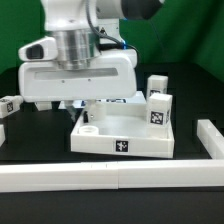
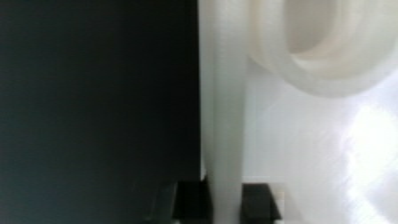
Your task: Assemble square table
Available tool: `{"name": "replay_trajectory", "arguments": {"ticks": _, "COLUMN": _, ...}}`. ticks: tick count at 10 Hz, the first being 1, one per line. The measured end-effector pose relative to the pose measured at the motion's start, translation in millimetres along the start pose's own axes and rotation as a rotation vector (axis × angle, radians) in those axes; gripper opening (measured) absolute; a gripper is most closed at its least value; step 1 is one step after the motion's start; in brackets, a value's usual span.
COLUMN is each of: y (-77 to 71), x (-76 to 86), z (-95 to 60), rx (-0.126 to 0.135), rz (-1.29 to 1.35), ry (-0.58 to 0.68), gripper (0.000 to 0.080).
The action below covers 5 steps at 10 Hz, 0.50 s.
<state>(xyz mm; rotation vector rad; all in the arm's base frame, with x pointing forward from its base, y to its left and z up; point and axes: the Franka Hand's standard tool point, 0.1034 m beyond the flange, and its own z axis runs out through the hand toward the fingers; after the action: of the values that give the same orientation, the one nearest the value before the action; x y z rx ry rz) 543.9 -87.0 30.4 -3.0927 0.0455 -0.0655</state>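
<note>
Your two-finger gripper (image 2: 222, 198) is nearly shut, stopped by what it holds. In the wrist view its dark fingertips (image 2: 187, 198) sit one on each side of the thin raised rim (image 2: 222, 100) of the large white plastic square table top (image 1: 100, 140), so you are clamped on that rim. A round corner socket (image 2: 329, 50) lies just beside the grip. In the exterior view the gripper (image 1: 88, 108) comes down on the top's rim at the exterior view's left, with the fingers showing below the arm's broad hand.

The top lies flat near the middle of the black work surface (image 1: 40, 140), close to the long white bar-shaped wall piece (image 1: 110, 178) along the front edge. A second white bar (image 1: 212, 140) runs down the edge at the exterior view's right. One short white tagged leg (image 1: 160, 108) stands upright at the top's near corner on that side; you cannot tell whether it is seated in a socket. Another leg (image 1: 155, 85) stands just behind it, and a third (image 1: 8, 104) lies at the opposite edge of the surface.

This looks like the step of positioning the top, not of fitting a leg. Your next move probably calls for sliding the top low and level toward the bars to brace it. Keep the rim from slipping out of the pinch. Go gently, so the upright leg does not topple.
</note>
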Motion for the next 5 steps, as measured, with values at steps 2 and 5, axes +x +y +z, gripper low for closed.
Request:
{"name": "replay_trajectory", "arguments": {"ticks": 2, "y": 0.2, "x": 2.3, "z": 2.0, "rx": -0.023, "rz": -0.123, "ry": 0.012, "gripper": 0.0060}}
{"name": "replay_trajectory", "arguments": {"ticks": 5, "y": 4.8, "x": 5.5, "z": -0.5, "rx": -0.051, "rz": -0.412, "ry": -0.017, "gripper": 0.0060}}
